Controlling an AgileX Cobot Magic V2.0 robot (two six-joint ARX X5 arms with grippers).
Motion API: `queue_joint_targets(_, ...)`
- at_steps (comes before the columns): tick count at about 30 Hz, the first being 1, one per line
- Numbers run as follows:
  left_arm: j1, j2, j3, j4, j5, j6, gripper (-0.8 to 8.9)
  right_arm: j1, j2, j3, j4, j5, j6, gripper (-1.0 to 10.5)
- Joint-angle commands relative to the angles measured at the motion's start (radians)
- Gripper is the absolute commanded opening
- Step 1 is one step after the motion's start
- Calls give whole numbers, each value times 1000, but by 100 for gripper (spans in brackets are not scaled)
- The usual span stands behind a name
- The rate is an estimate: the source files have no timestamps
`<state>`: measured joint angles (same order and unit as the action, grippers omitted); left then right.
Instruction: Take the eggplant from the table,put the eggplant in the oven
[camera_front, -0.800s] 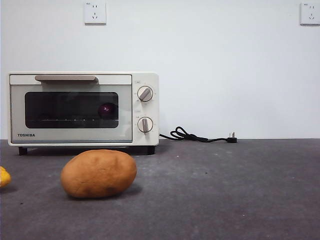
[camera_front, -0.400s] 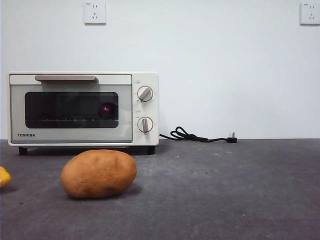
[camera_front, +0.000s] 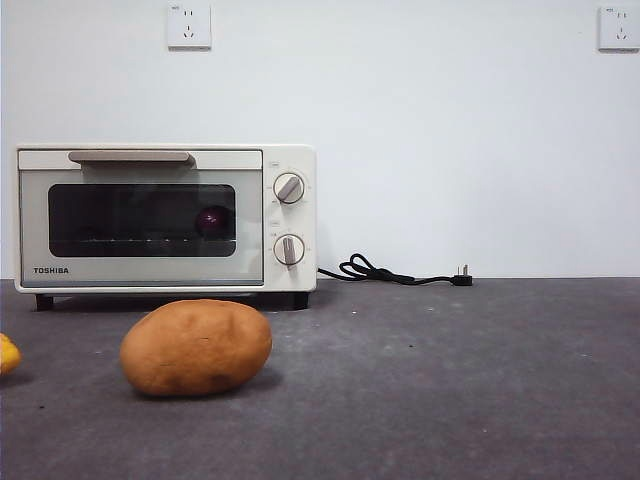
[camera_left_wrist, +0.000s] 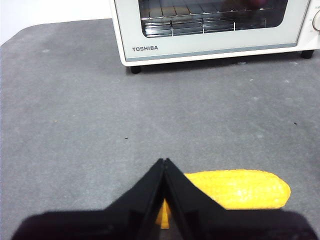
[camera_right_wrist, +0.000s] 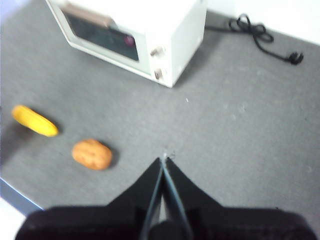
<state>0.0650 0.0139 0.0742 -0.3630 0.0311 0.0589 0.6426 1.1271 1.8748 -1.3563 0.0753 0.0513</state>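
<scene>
Already the eggplant (camera_front: 212, 220) sat inside the oven (camera_front: 165, 218), seen in the front view as a dark purple round shape behind the closed glass door, at the right end of the window. The oven stood at the left of the frame on the table (camera_front: 450, 380), its handle (camera_front: 131, 157) across the top of the door and two knobs (camera_front: 289, 188) on its right panel. A potato (camera_front: 196, 346) lay on the table in front of the oven, apart from it, and the end of a corn cob (camera_front: 8, 353) showed at the left edge. A black cord (camera_front: 395, 273) with a plug trailed from the oven toward the middle of the frame.

Neither gripper appeared in the front view. The left gripper (camera_left_wrist: 164, 161) hung over the table with its jaws closed together, empty, the corn cob just under them. The right gripper (camera_right_wrist: 163, 160) hung high over bare table, its jaws likewise pressed together and holding nothing.
</scene>
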Motion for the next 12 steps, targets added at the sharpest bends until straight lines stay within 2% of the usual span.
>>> queue_joint_targets(1, 3, 0, -9, 11, 2, -7, -4, -51, -72, -9, -18, -16, -12, 1)
queue_joint_targets(7, 3, 1, -9, 11, 2, -7, -4, -197, -267, -121, -18, -2, -81, 1)
queue_joint_targets(12, 3, 2, -9, 11, 2, -7, -4, -288, -476, -323, -16, 112, -99, 1)
